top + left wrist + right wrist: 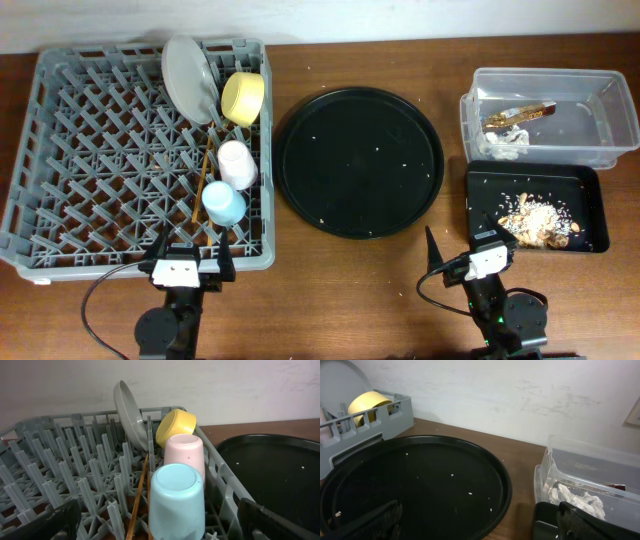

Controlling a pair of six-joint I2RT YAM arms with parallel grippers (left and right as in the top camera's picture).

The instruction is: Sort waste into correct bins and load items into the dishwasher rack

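The grey dishwasher rack (90, 150) holds a pale grey-green plate (188, 78) on edge, a yellow bowl (243, 97), a pink cup (237, 163) and a light-blue cup (223, 203), both upside down, and wooden chopsticks (203, 180). The left wrist view shows the blue cup (176, 497), pink cup (185, 452), bowl (176, 426), plate (129, 412) and chopsticks (139, 495). The clear tub (600, 100) holds white tissue (507, 142) and a brown-gold wrapper (520, 115). The flat black tray (490, 185) holds beige food scraps (535, 220). My left gripper (187, 262) (160, 530) is open and empty at the rack's front edge. My right gripper (465, 255) (480, 527) is open and empty.
A big round black tray (358, 160) (420, 485) with a few crumbs lies between the rack and the bins. The clear tub (600, 475) stands to its right, against the wall. Brown wooden table (330, 290) lies in front.
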